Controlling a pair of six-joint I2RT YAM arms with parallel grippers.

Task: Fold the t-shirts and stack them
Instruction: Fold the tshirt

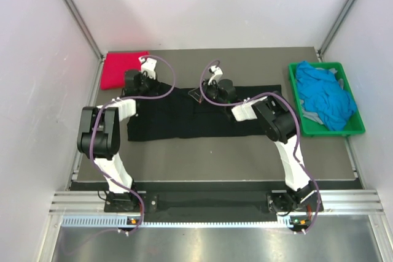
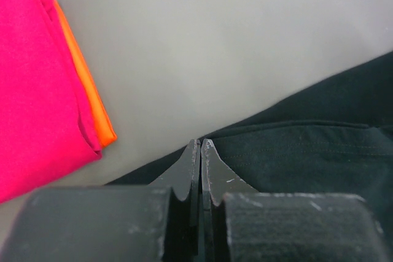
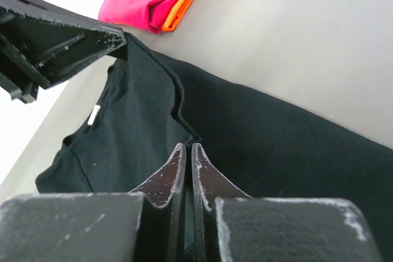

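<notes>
The large black soft cloth t-shirt is lying spread across the middle of the grey desk. The left gripper is pinching its far left hem with fingers pressed together. The right gripper is likewise clamping a raised fold at the shirt's far edge. How much cloth is sitting between either pair of fingers is hidden. At the far left corner, a folded magenta-red t-shirt is covering most of a folded orange t-shirt. Crumpled bright blue t-shirts, their number unclear, are filling the green plastic crate at the far right corner.

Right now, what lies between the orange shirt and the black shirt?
Only bare table, no other thing. The left wrist view shows it: the orange shirt and the black shirt lie apart.
</notes>
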